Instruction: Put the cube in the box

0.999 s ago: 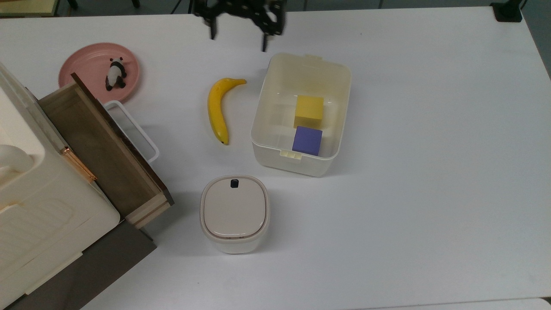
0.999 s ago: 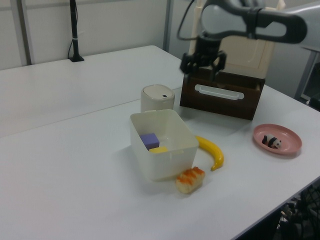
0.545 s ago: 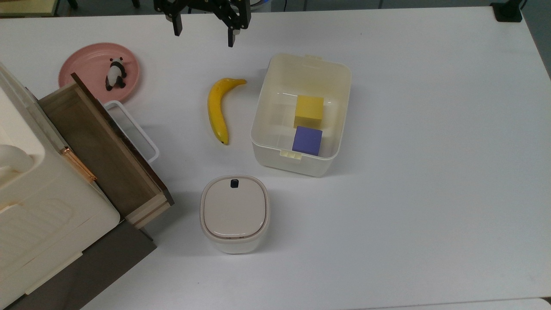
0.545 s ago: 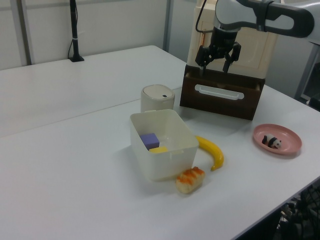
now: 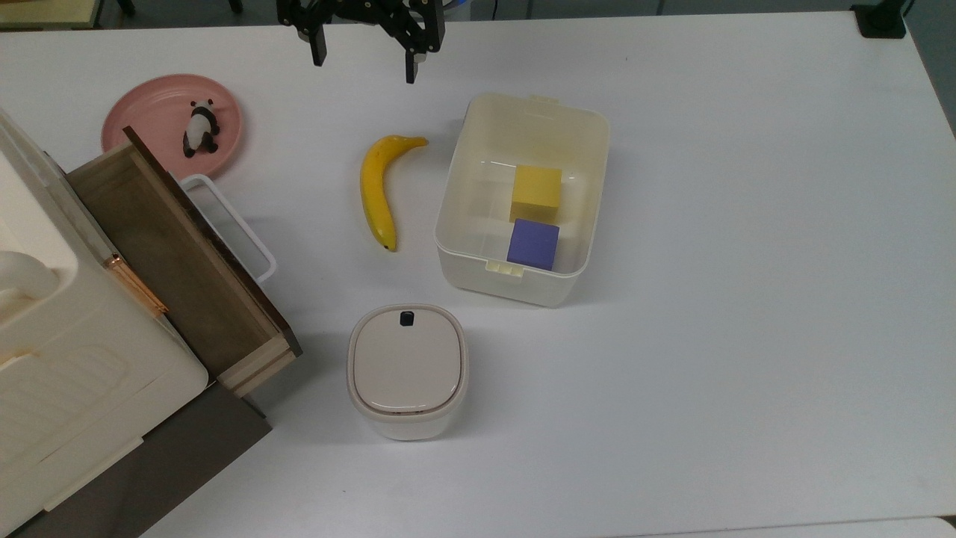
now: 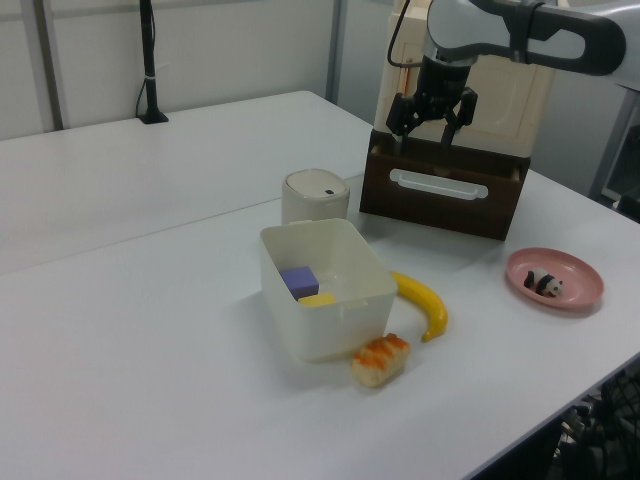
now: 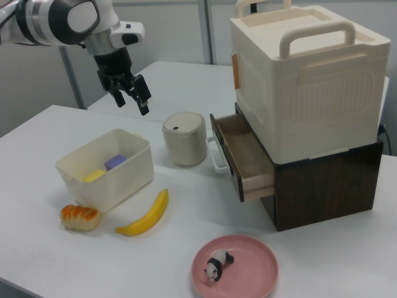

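Note:
The purple-blue cube (image 5: 533, 243) (image 6: 299, 281) (image 7: 116, 162) rests on the floor of the cream-white box (image 5: 449, 196) (image 6: 330, 335) (image 7: 121, 180), beside a yellow cube (image 5: 536, 190). My gripper (image 5: 365, 67) (image 6: 421, 128) (image 7: 131, 103) hangs open and empty high over the table. In the top view it is at the upper edge, up and to the left of the box and above the banana's tip. It is well apart from the cube.
A banana (image 5: 376, 187) lies at the top view's left of the box. A lidded bin (image 5: 407, 370) stands in front. An open wooden drawer (image 5: 179, 261) sits under a large cream case. A pink plate (image 5: 149, 108) holds a panda figure. A bread toy (image 6: 380, 359) lies by the box.
The gripper moved a little to the top view's left, then drifted slightly back right. The cube and box have not moved.

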